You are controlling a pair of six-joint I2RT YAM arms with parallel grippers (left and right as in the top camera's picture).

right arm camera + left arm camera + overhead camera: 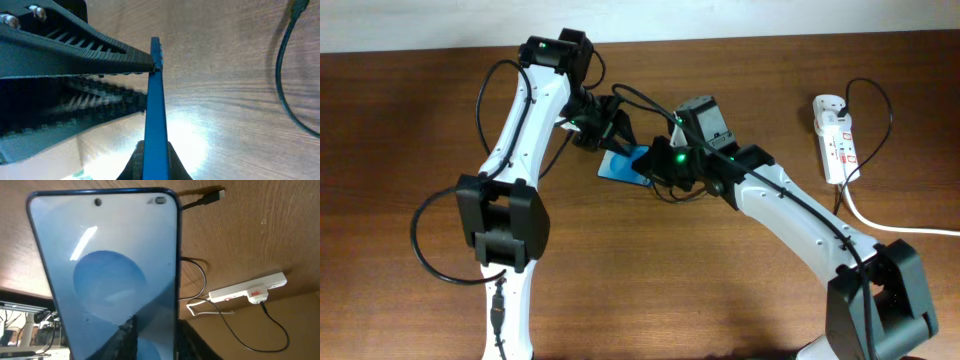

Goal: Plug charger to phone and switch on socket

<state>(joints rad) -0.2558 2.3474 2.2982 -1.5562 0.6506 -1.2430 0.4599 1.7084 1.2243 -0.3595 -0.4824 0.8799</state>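
The phone (623,165), blue-screened, is held off the table between the two arms. My right gripper (665,160) is shut on it; the right wrist view shows the phone (156,115) edge-on between my right gripper's fingertips (156,162). My left gripper (598,130) is at the phone's other end, its black fingers (100,55) touching the phone's edge. The screen (110,270) fills about half of the left wrist view and hides that grip. The charger's small plug (216,195) lies free on the table, its cable (282,75) curling beside it. The socket (833,140) lies at the far right.
The socket's thick white cord (890,225) runs off the right edge. A white plug (257,296) sits in the socket, and thin black cable loops around it (888,115). The table top (400,120) is brown wood.
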